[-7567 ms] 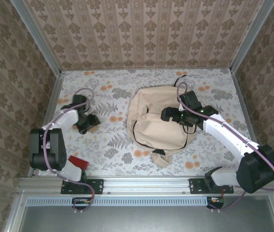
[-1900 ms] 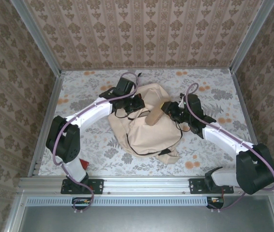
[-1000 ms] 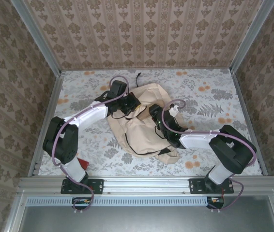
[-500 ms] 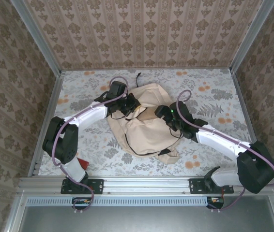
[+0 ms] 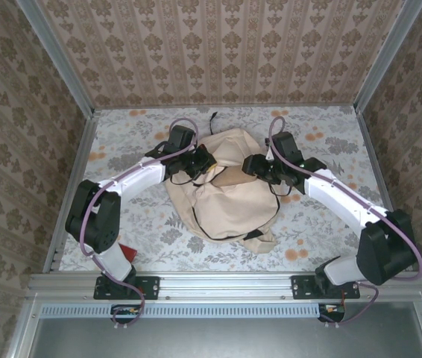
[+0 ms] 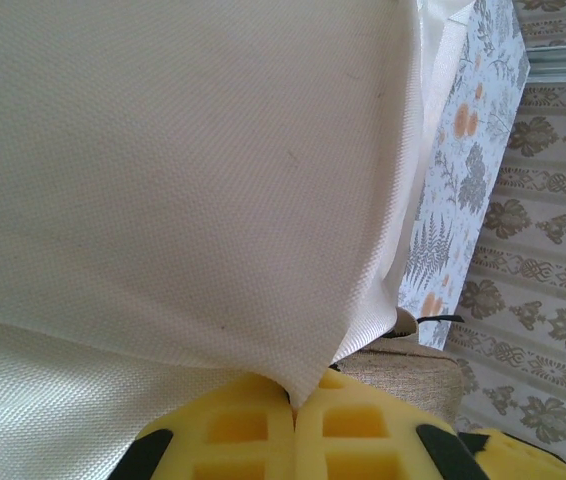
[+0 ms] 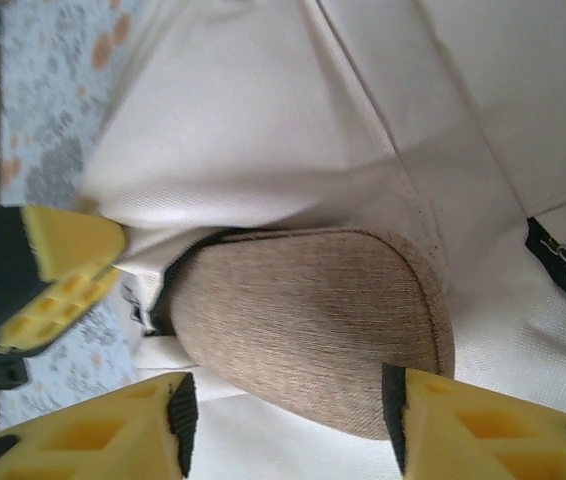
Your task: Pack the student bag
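Student bag (image 5: 230, 201) slumped in the middle of the table (image 5: 330, 142), cream cloth, mouth at its far end and held open. Lodged in that mouth: a tan woven pouch (image 7: 303, 320), rounded end poking out, the rest tucked under the cream flap. Partly in by the look of it, not fully.

Left gripper (image 5: 203, 160) at the far-left rim of the mouth, pads (image 6: 253, 430) pressed together on a fold of the bag's cloth, lifting the flap. Right gripper (image 5: 250, 165) at the far-right side of the mouth, fingers (image 7: 83, 440) standing apart on either side of the pouch's exposed end. Impossible to tell whether pressing on it or merely flanking it.

Probably midway through loading: mouth open, pouch part of the way inside. Left to do, as judged: push the pouch right down, let go of the flap, close the zip. Near the left arm's base, a small red thing (image 5: 119, 250), half hidden. Possibly another item to pack, but too little showing to say.

Count: one bag, one pouch, one red thing, two grippers, both at the bag.
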{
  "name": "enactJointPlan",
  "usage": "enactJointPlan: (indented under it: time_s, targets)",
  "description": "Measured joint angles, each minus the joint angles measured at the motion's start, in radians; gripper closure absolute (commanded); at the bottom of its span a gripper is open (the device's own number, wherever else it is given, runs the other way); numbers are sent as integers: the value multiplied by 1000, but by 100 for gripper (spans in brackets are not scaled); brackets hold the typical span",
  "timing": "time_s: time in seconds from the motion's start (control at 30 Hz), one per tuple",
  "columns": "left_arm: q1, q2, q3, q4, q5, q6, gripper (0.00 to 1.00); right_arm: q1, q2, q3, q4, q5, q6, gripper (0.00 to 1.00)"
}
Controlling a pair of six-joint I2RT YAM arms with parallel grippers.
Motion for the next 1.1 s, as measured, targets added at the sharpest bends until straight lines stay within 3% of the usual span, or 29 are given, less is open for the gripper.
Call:
enactJointPlan:
  time_s: [0.37, 0.47, 0.6, 0.73, 0.9, 1.1]
  targets:
    - [2, 0, 0, -7, 13, 13, 98, 0, -13, -39, -27, -56, -22, 42]
    - [5, 0, 0, -7, 15, 15, 98, 0, -46, -37, -55, -15, -39, 31]
    - [5, 0, 0, -7, 16, 15, 98, -3, -45, -26, -92, 55, -49, 30]
    - [5, 0, 0, -7, 18, 16, 98, -5, 19, -5, -97, 58, -69, 36]
    - [5, 0, 0, -8, 19, 22, 98, -5, 83, 8, -86, -13, -84, 54]
    - [5, -13, 0, -25, 19, 41, 98, 16, 105, 6, -9, -130, -48, 62]
